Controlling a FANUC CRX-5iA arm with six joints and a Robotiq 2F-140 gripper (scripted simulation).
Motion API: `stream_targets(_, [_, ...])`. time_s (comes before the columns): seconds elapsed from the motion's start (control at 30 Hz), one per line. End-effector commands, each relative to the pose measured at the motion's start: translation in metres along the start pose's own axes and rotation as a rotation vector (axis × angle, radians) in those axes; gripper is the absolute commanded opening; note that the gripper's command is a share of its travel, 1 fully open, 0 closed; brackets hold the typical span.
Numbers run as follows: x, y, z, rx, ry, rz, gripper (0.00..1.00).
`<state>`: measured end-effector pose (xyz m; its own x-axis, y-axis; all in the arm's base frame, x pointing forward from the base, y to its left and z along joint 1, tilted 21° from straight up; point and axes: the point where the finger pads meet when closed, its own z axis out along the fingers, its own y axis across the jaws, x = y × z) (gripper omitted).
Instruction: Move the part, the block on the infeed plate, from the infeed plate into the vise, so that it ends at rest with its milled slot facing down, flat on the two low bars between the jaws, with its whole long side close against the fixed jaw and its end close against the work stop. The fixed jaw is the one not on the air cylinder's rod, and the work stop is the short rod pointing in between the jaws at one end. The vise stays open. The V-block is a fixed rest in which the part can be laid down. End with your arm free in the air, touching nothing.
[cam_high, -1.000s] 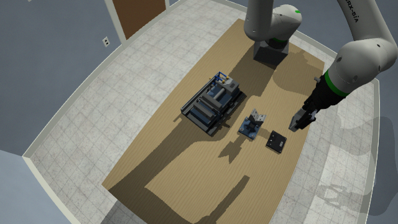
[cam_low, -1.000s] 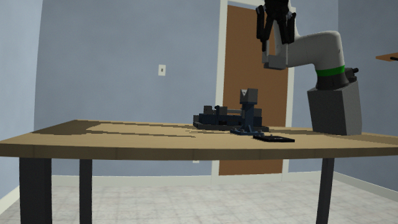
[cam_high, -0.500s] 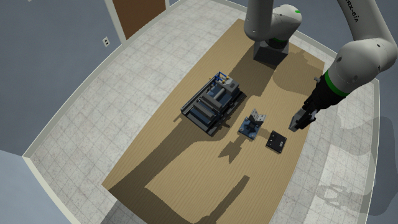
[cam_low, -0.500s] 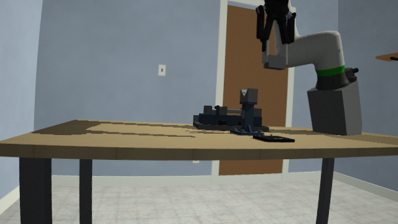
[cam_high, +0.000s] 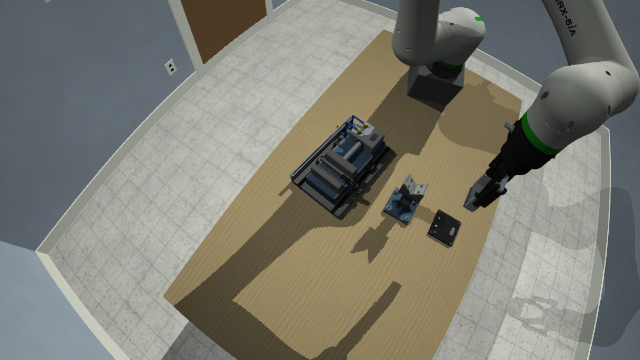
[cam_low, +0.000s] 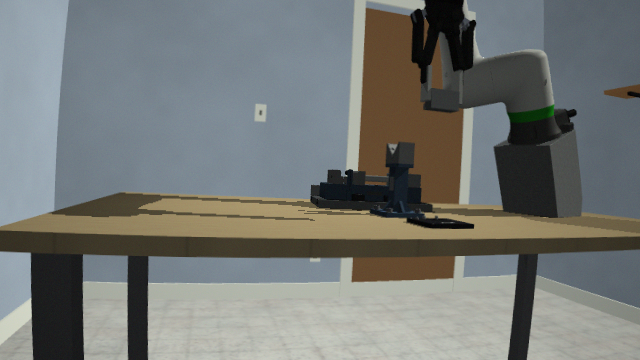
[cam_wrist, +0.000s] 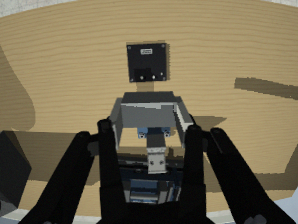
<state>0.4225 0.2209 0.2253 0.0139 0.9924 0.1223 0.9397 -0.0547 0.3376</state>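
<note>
High above the tan wooden table (cam_high: 320, 280), the black two-finger gripper (cam_low: 442, 100) is clamped on the grey rectangular metal part (cam_low: 443, 99). Below it lies the flat black infeed plate (cam_high: 444, 227), bare. Beyond stand the grey V-block on its blue stand (cam_high: 411, 192), then the dark blue vise (cam_high: 340, 167).

Grey block held high above the table, plate and vise below it.

The grey block (cam_low: 442, 99) hangs clamped between the black fingers (cam_low: 419, 45), well above the table (cam_high: 320, 280) and above and just beside the flat black plate (cam_high: 444, 227). From the wrist view its underside is hidden. The plate lies bare near the V-shaped rest (cam_high: 406, 199), which stands between it and the dark blue vise (cam_high: 340, 167). The vise stands open.
</note>
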Motion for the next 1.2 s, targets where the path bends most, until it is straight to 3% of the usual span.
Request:
stream_targets(0.0, [-0.001,0.000,0.000,0.000,0.000,0.022,0.00])
stream_targets(0.63, [-0.009,0.002,0.000,0.001,-0.001,0.184,0.00])
stream_targets(1.17, [-0.023,0.005,0.001,0.002,-0.002,0.478,0.00])
